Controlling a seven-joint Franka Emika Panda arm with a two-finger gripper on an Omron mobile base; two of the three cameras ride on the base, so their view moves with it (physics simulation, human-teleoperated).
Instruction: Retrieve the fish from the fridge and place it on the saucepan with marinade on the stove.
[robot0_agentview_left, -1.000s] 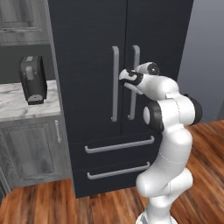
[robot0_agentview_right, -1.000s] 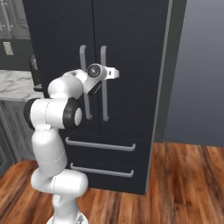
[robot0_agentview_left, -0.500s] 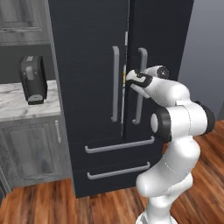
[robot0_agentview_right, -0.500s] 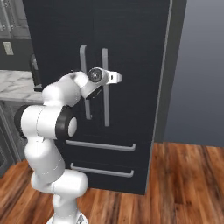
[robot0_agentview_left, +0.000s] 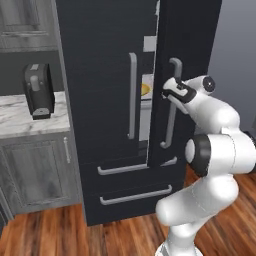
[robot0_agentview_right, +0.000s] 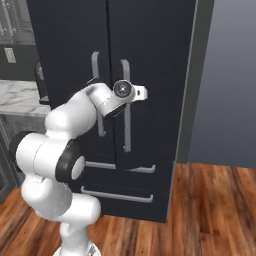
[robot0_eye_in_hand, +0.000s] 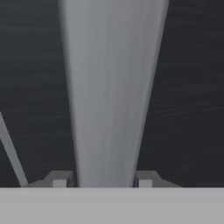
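The tall black fridge (robot0_agentview_left: 100, 100) fills the middle of both base views. Its right door (robot0_agentview_left: 187, 45) stands ajar, leaving a narrow gap that shows light shelves and a yellow-orange edge (robot0_agentview_left: 145, 90). My gripper (robot0_agentview_left: 167, 93) is at the upper part of that door's long grey handle (robot0_agentview_left: 172, 115), shut on it. In the hand view the handle (robot0_eye_in_hand: 111, 87) runs up between my fingertips (robot0_eye_in_hand: 59, 180), close on both sides of my gripper (robot0_eye_in_hand: 103, 179). The fish is hidden inside the fridge. The saucepan with marinade and the stove are out of view.
A dark coffee machine (robot0_agentview_left: 37, 90) stands on the marble counter (robot0_agentview_left: 20, 120) left of the fridge, over a grey cabinet (robot0_agentview_left: 35, 175). Two drawers with grey handles (robot0_agentview_left: 135, 167) sit below the doors. Wooden floor (robot0_agentview_right: 210, 210) lies open to the right, beside a grey wall (robot0_agentview_right: 230, 75).
The right fridge door has swung from shut to slightly ajar, and my hand has pulled back toward me with its handle.
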